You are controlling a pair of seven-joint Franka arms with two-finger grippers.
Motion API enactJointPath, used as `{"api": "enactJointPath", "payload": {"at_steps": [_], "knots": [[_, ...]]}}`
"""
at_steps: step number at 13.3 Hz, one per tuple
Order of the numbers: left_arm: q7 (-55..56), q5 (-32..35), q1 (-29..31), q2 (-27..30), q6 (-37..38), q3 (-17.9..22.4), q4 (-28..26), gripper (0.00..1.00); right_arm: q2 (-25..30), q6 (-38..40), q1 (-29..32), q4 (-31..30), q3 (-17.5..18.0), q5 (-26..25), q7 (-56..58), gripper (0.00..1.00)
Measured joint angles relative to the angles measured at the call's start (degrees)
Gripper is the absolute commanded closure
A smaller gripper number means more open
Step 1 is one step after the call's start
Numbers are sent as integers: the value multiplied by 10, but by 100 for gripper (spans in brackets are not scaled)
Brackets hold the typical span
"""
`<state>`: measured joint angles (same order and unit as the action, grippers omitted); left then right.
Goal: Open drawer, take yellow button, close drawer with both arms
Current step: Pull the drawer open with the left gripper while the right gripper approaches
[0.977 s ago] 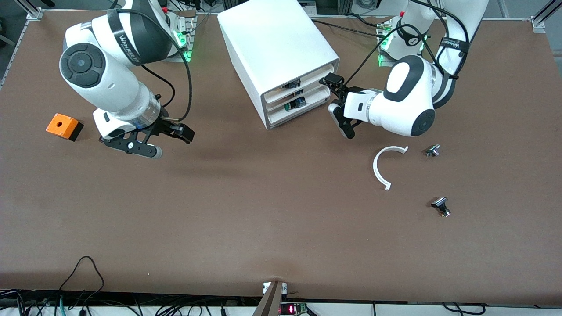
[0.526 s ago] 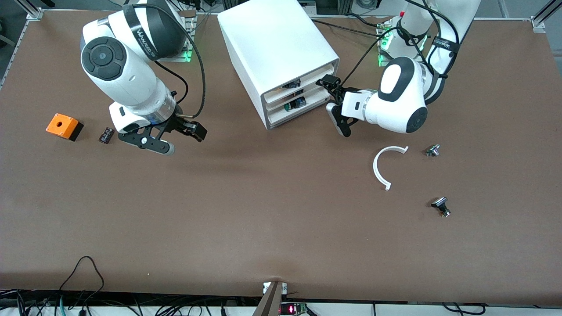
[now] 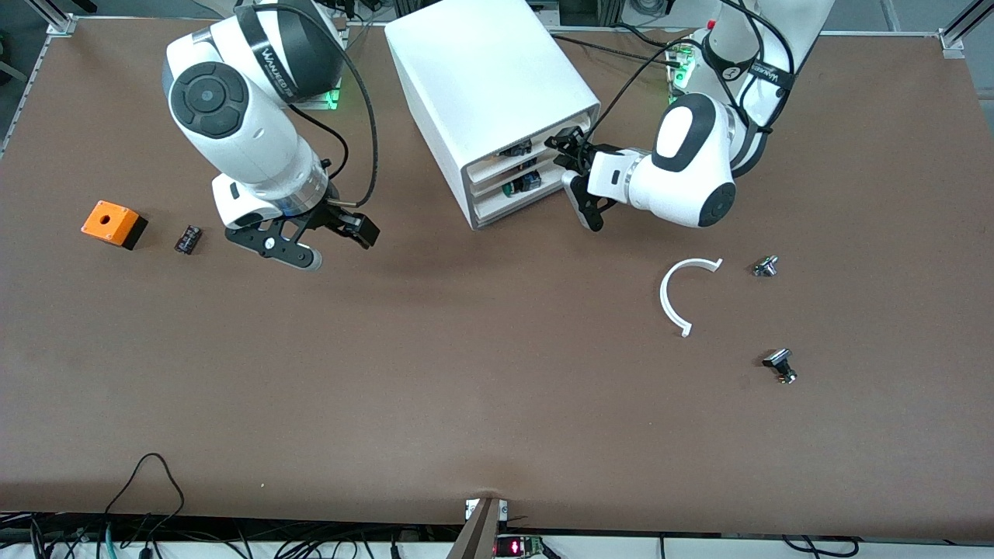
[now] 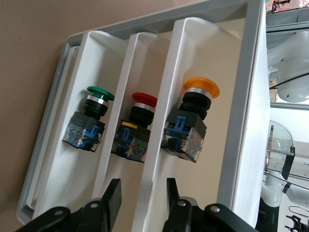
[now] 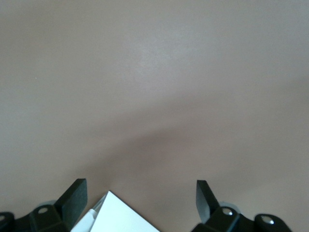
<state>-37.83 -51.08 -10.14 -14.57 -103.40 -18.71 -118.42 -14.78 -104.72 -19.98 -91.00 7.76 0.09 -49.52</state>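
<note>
The white cabinet stands at the table's edge by the arms' bases, between the two bases. Its uppermost drawer shows in the left wrist view with the orange-capped button lying in it. My left gripper is at the cabinet's front. It is open, and its fingers stand on either side of that drawer's front lip without closing on it. My right gripper hangs over bare table between the cabinet and the orange box. It is open and empty.
The two lower drawers hold a red button and a green button. An orange box with a hole and a small black part lie toward the right arm's end. A white curved piece and two small metal parts lie toward the left arm's end.
My left gripper has moved in to the cabinet's drawer fronts. My right arm has moved toward the cabinet, uncovering the small black part beside the orange box.
</note>
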Motion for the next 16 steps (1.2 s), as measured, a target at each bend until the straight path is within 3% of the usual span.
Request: {"api": "enactJointPath", "payload": {"at_steps": [3,4,5,6,13,16], "knots": [[0,-20,0,0,0,-4,-11,54,-14,0,-14,22,0,0,-44,0],[-1,-21,0,0,-2,-7,-14,62,-21,0,-21,33,0,0,-59,0],[-1,-22,0,0,-6,-7,-17,87,-28,0,-27,44,0,0,-72,0],[-1,-22,0,0,-9,-8,-18,100,-36,0,-31,56,0,0,-85,0],[-26,-20,7,-1,-11,-14,-20,100,-95,-2,-41,151,0,0,-167,0],[-30,27,49,-15,-2,-15,16,100,-117,-18,-49,183,0,0,-205,0]]}}
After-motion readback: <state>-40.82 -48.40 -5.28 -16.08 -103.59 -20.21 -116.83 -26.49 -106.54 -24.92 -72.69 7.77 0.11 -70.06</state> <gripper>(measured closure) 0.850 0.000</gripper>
